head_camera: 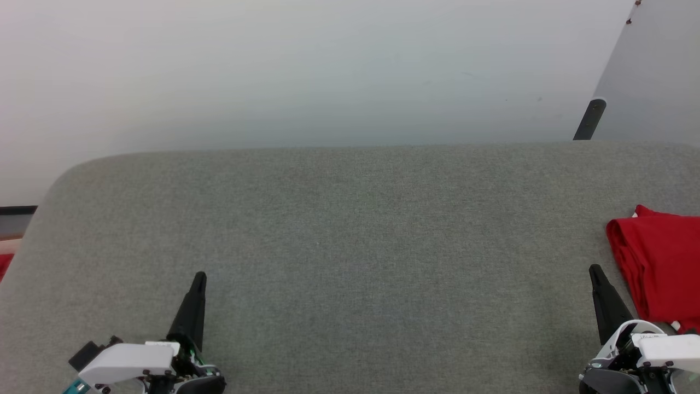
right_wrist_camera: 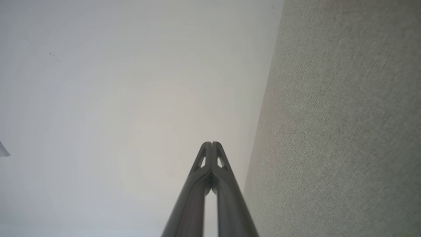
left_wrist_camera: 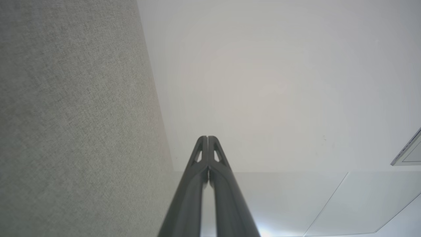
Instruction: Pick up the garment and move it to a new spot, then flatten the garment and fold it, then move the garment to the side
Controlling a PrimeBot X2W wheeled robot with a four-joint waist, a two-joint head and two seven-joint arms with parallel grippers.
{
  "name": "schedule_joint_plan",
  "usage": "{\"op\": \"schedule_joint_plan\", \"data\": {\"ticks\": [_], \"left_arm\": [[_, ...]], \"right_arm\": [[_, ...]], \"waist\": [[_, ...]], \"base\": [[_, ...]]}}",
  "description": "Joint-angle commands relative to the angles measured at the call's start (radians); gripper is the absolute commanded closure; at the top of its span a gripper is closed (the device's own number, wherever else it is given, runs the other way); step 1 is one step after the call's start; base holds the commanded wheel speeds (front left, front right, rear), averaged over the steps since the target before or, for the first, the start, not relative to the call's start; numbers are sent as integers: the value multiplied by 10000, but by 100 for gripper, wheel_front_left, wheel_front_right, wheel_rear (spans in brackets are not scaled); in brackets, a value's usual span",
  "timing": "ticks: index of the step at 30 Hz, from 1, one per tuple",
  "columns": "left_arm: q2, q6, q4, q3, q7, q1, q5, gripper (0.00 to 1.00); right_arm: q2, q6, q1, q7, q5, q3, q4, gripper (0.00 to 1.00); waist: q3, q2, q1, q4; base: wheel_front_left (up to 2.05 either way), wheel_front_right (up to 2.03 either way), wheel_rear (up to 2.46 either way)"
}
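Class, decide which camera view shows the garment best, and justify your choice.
The head view. There the red garment lies at the right edge of the grey surface, partly cut by the frame, just beside the right end effector. Both wrist views look along shut fingers at grey surface and pale wall.

- Folded red jersey garment (head_camera: 659, 262) on the grey fabric surface (head_camera: 350, 246), cut off by the head view's right edge; its lower corner is hidden behind the right gripper (head_camera: 595, 272).
- Small red patch (head_camera: 4, 265) at the left edge, too little visible to identify.
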Motion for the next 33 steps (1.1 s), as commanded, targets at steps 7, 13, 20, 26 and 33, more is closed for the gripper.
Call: {"op": "schedule_joint_plan", "data": {"ticks": [7, 13, 20, 26, 33], "left_arm": [[-17, -34, 12, 33, 31, -105, 23, 100], [-18, -34, 12, 33, 32, -105, 24, 100], [-19, -36, 12, 35, 34, -104, 24, 100], [-18, -34, 12, 34, 34, -104, 25, 100], [-19, -35, 12, 36, 35, -104, 26, 100]], "right_arm": [[35, 4, -36, 17, 27, -4, 0, 100], [36, 4, -36, 17, 27, -4, 0, 100], [36, 4, -37, 17, 27, -3, 0, 100], [36, 4, -37, 17, 26, -3, 0, 100], [36, 4, -37, 17, 28, -4, 0, 100]], "waist": [[0, 0, 0, 0], [0, 0, 0, 0], [0, 0, 0, 0], [0, 0, 0, 0], [0, 0, 0, 0]], "base": [[0, 0, 0], [0, 0, 0], [0, 0, 0], [0, 0, 0], [0, 0, 0]]}}
